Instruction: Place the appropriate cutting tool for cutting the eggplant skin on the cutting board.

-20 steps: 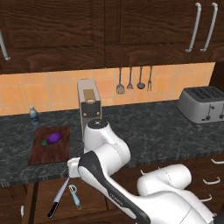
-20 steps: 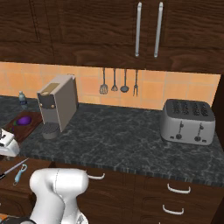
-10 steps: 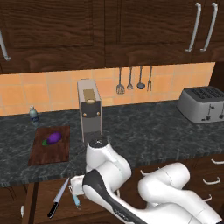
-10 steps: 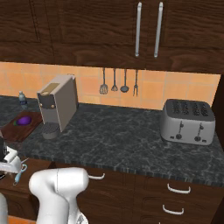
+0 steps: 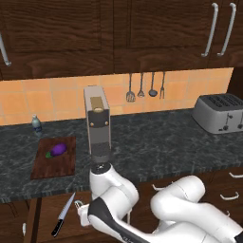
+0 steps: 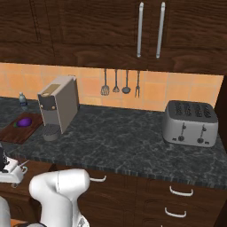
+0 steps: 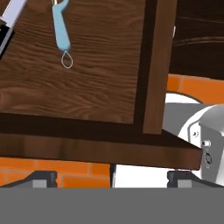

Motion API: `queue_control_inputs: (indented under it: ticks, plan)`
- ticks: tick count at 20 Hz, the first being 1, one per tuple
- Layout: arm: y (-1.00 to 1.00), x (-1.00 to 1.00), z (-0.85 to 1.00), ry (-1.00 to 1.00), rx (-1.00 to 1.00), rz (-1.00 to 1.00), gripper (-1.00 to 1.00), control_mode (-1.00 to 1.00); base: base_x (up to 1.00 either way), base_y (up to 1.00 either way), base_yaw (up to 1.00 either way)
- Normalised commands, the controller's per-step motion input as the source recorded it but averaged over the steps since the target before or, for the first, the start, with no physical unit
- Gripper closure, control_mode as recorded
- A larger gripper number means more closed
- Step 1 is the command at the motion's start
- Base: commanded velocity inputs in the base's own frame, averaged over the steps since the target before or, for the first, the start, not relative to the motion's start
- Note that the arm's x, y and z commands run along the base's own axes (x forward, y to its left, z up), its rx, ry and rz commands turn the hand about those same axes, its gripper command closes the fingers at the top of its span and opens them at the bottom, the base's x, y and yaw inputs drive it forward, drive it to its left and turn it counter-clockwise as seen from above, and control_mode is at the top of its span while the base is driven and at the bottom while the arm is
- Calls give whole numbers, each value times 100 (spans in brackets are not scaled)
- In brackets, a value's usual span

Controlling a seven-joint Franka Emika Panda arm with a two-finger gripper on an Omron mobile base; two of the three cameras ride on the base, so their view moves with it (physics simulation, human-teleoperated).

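Light blue peeler (image 7: pixel 61 27), purple eggplant (image 5: pixel 58 150), reddish-brown cutting board (image 5: pixel 53 163).

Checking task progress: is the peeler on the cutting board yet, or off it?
Off it. The cutting board on the counter carries the eggplant alone; the peeler lies on a wooden surface under the hand camera.

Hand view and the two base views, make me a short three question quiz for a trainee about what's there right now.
1. True or false: the eggplant lies on the cutting board.
2. In the hand view, which tool has the light blue handle: (a) the knife, (b) the peeler, (c) a fork?
3. Fill in: the end effector is ____, holding nothing.

Key:
1. True; it sits near the board's back edge, left of the coffee machine.
2. b; it lies on a brown wooden surface.
3. Open; the peeler lies far ahead of the fingertips.
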Motion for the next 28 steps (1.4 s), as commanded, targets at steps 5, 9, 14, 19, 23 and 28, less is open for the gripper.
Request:
queue_control_inputs:
  ticks: [5, 9, 14, 19, 23, 28]
  plan:
    - [0, 23, -20, 3, -9, 0, -100, -100, 0, 0, 0]
    - [15, 24, -21, 2, -7, 0, -100, -100, 0, 0, 0]
    - [20, 29, -13, 0, -4, 0, -100, -100, 0, 0, 0]
    - [35, 6, -19, 0, -4, 0, -100, -100, 0, 0, 0]
    - [28, 0, -24, 0, -5, 0, -100, -100, 0, 0, 0]
    - [7, 0, -36, 0, -5, 1, -100, -100, 0, 0, 0]
